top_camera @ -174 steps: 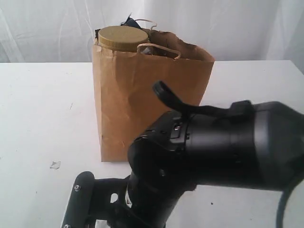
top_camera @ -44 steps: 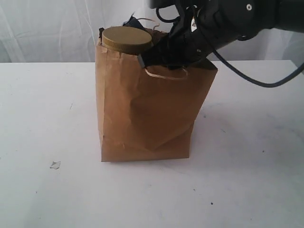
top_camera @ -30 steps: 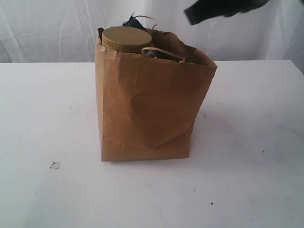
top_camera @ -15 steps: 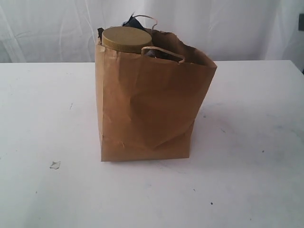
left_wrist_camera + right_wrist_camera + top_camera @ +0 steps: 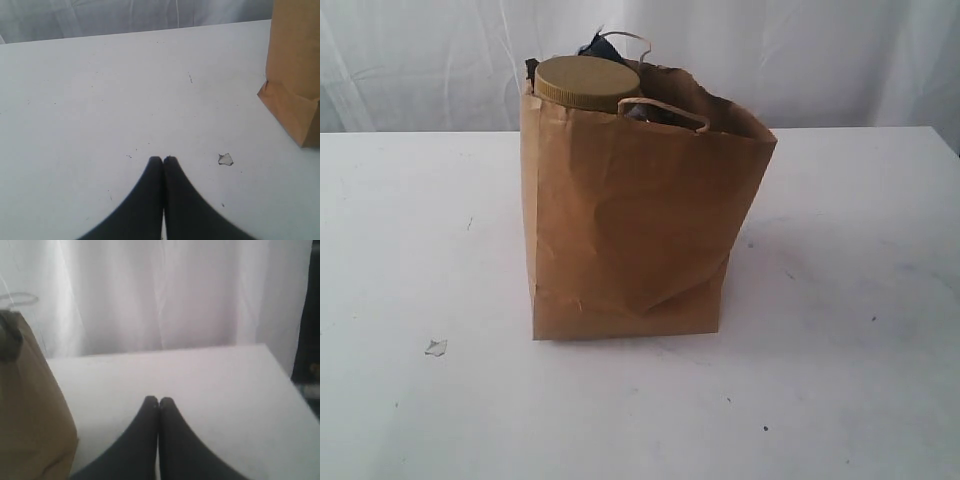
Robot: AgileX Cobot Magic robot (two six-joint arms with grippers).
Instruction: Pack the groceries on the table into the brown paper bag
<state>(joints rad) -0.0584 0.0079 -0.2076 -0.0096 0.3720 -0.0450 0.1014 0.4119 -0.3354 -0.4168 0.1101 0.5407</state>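
Looks like wrap-up: see olive-lidded jar point(image 5: 587, 82) poking from the brown paper bag point(image 5: 630, 230) upright on the table point(image 5: 840, 400), left gripper point(image 5: 163, 159) and right gripper point(image 5: 159, 400) pinched closed, empty; likely just park clear.

A white curtain point(image 5: 800, 50) with vertical folds hung behind the table point(image 5: 410, 220), well beyond the right pincer point(image 5: 159, 400). Light was soft and diffuse; shadows on the table were faint.

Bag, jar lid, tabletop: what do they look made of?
Brown paper bag: kraft paper, matte; creases and a ragged rim. Jar lid: probably plastic, olive, dull sheen, ribbed edge. Table: smooth white, laminate or painted board, can't tell; faint scuffs.
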